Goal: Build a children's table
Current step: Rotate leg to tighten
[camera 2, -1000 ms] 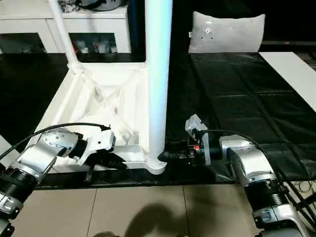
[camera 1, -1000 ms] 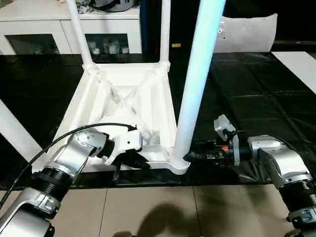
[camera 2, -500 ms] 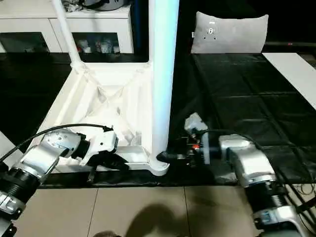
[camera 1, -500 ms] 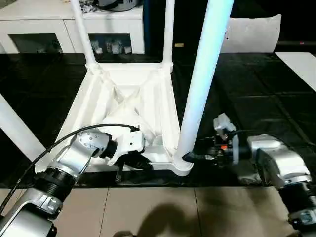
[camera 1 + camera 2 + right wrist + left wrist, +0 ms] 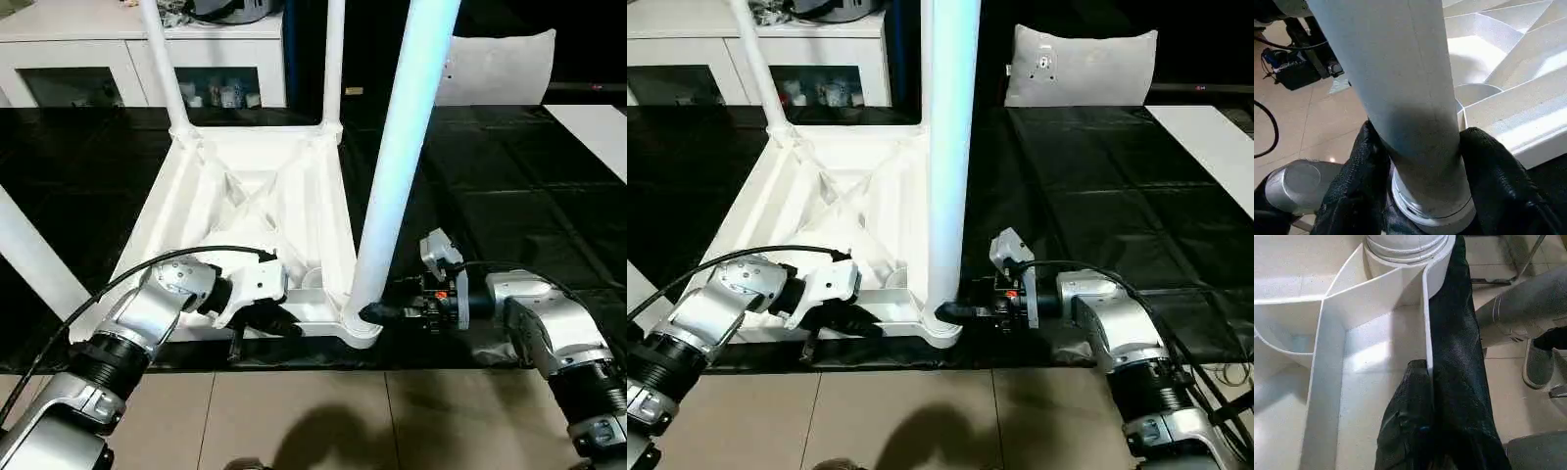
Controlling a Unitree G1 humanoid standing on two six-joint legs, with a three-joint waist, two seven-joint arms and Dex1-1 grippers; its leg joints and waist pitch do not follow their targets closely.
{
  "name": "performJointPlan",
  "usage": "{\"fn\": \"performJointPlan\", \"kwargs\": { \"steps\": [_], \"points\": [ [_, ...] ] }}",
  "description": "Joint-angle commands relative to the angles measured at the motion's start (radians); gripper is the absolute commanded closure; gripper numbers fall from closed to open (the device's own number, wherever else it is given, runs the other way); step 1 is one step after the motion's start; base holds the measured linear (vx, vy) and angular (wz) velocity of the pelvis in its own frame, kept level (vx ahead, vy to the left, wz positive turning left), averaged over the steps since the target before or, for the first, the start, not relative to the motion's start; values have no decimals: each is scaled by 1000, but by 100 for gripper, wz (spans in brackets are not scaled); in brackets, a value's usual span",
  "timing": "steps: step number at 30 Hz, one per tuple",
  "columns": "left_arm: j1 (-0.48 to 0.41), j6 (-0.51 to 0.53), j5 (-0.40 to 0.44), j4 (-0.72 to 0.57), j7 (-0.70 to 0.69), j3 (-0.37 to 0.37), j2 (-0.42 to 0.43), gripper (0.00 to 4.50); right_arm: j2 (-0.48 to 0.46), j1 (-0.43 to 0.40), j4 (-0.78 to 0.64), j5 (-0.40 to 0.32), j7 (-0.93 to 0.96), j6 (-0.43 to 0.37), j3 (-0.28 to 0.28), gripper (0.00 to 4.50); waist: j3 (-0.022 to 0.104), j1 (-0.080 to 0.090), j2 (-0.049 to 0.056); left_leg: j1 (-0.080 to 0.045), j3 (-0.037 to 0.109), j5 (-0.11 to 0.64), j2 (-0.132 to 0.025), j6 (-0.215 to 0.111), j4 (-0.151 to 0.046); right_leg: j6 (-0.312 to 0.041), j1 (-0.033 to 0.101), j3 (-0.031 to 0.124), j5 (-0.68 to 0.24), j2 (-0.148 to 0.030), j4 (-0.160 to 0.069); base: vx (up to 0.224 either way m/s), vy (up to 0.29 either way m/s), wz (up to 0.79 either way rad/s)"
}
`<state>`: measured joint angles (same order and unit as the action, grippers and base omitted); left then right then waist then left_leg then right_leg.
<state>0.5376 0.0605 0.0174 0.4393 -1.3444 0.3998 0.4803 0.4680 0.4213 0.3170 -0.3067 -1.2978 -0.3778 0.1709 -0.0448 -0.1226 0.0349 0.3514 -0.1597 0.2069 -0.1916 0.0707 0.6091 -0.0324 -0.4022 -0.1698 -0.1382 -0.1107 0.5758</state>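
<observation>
- Nearest, the left end effector [image 5: 269, 321] lies at the near edge of the white table top [image 5: 245, 201]. In the left wrist view its black fingers [image 5: 1418, 421] are clenched on the thin near rim wall of the top, one finger inside the rim and one outside.
- The right end effector [image 5: 955, 311] reaches in from the right at the near right corner. In the right wrist view its fingers [image 5: 1356, 186] sit on either side of the base of the near leg [image 5: 402, 157], touching it just above the socket, so it is grasping the leg.
- That leg stands upright in the round corner socket [image 5: 358, 323] and rises out of the top of the picture.
- The table top lies upside down on the black-covered bench [image 5: 509, 196], ribbed underside up, its near edge close to the bench's front edge.
- Further back, two more legs [image 5: 162, 64] stand in the far corners.
- A fourth white tube [image 5: 34, 259] slants across at the far left.
- Beyond the bench stand a white cabinet [image 5: 98, 49] and a pale cushion [image 5: 1083, 64].
</observation>
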Motion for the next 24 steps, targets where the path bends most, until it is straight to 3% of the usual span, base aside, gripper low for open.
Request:
{"fn": "performJointPlan", "kwargs": {
  "steps": [1, 7, 9, 11, 12, 14, 16, 18, 19, 20, 21, 22, 23, 24],
  "points": [
    [-3, -25, -1, -16, -35, 37, -22, 450, -9, -5, -7, -1, 8, -1, 10, 253, 67, 6, -7, 1, 8, 218, -41, -40, -77, -73, 59, 61, -456, -59, -84, 0, 0, 0],
    [-10, -13, -4, -26, -27, 36, -30, 450, -20, -16, -27, -12, 14, -13, 8, 254, 66, 7, -7, 0, 8, 224, -41, -40, -77, -71, 58, 61, -462, -58, -85, 0, 0, 0],
    [-15, 43, -12, -47, 4, 27, -48, 450, -43, -30, -44, -18, 53, -22, 0, 254, 64, 8, -7, -1, 7, 227, -42, -35, -79, -65, 58, 62, -475, -60, -87, 0, 0, 0],
    [-16, 119, -25, -72, 52, 11, -81, 450, -86, -34, -38, 16, 165, -12, -11, 254, 59, 12, -2, -3, 9, 252, -40, -26, -80, -59, 55, 56, -515, -59, -93, 0, 0, 0],
    [-16, 140, -25, -77, 68, 8, -90, 450, -99, -31, -31, 32, 204, -11, -13, 254, 57, 17, -4, -4, 9, 269, -39, -18, -80, -49, 54, 53, -542, -59, -98, 0, 0, 0],
    [-13, 169, -21, -82, 102, 3, -109, 450, -130, -22, -14, 58, 289, -20, -20, 255, 53, 33, -7, -9, 10, 299, -26, -8, -72, 2, 51, 38, -635, -58, -118, 0, 0, 0],
    [-2, 234, -20, -82, 207, -23, -176, 450, -212, 0, 16, 94, 482, -63, -52, 257, 49, 55, -1, -10, 13, 328, -22, 2, -67, 30, 51, 19, -672, -53, -133, 0, 0, 0],
    [5, 261, -17, -77, 264, -39, -212, 450, -254, 12, 28, 103, 573, -80, -76, 258, 51, 96, 13, -14, 28, 401, -30, 7, -66, 60, 63, -15, -662, -49, -152, 0, 0, 0],
    [15, 292, -9, -72, 335, -59, -257, 450, -309, 32, 46, 108, 690, -85, -115, 258, 51, 105, 20, -16, 34, 432, -40, 2, -72, 54, 70, -16, -635, -50, -149, 0, 0, 0],
    [26, 307, -4, -63, 397, -76, -295, 450, -362, 55, 69, 96, 781, -66, -157, 258, 49, 118, 31, -10, 42, 467, -55, -2, -84, 43, 80, -19, -590, -50, -139, 0, 0, 0],
    [38, 311, 0, -47, 448, -90, -324, 450, -399, 75, 93, 82, 834, -41, -185, 258, 46, 127, 45, 16, 71, 628, -114, 6, -142, 15, 114, 20, -428, -45, -38, 0, 0, 0],
    [43, 310, 1, -41, 465, -95, -334, 450, -410, 82, 101, 81, 852, -31, -192, 258, 42, 125, 40, 15, 75, 681, -125, 14, -160, -2, 114, 45, -364, -44, 0, -52, 6, -5],
    [47, 313, 4, -37, 481, -99, -343, 450, -421, 88, 107, 84, 870, -23, -198, 258, 39, 127, 29, 5, 70, 704, -117, 20, -159, -16, 100, 61, -355, -47, -9, 0, 0, 0],
    [54, 310, 13, -27, 500, -103, -348, 450, -425, 89, 110, 86, 861, -7, -193, 258, 38, 131, -18, -62, 8, 492, 20, 16, -36, 30, 9, 25, -761, -66, -154, 0, 0, 0]
  ]
}}
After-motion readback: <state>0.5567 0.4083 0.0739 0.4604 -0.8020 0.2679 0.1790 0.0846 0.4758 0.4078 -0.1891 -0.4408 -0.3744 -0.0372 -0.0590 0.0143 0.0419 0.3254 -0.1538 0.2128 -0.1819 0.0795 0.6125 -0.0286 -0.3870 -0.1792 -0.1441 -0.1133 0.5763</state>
